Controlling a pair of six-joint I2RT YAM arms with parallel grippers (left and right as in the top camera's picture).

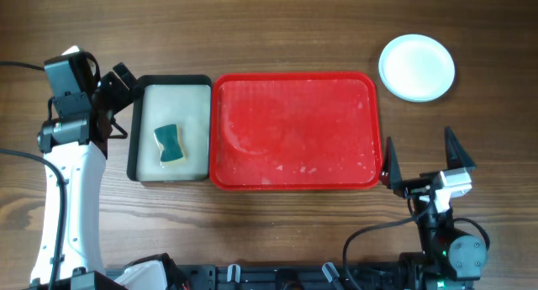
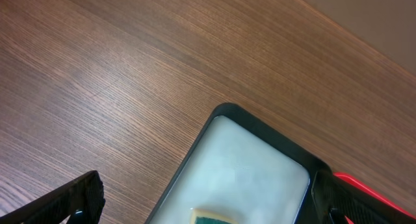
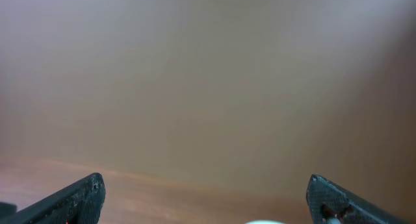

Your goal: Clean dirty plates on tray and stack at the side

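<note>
The red tray [image 1: 294, 176] lies in the middle of the table with no plates on it; its surface shows wet streaks and droplets. A pale, glossy round plate [image 1: 416, 67] sits on the wood at the far right, beyond the tray's corner; I cannot tell whether others lie under it. Only a white sliver [image 3: 263, 222] of it shows in the right wrist view. My left gripper [image 1: 124, 103] is open and empty at the left edge of the cream tray [image 1: 195, 113]. My right gripper [image 1: 423, 160] is open and empty, right of the red tray's near corner.
The black-rimmed cream tray [image 2: 260, 165] holds a yellow-and-green sponge [image 1: 169, 144], whose edge shows in the left wrist view [image 2: 211, 217]. Bare wooden table surrounds both trays. Cables run along the near edge.
</note>
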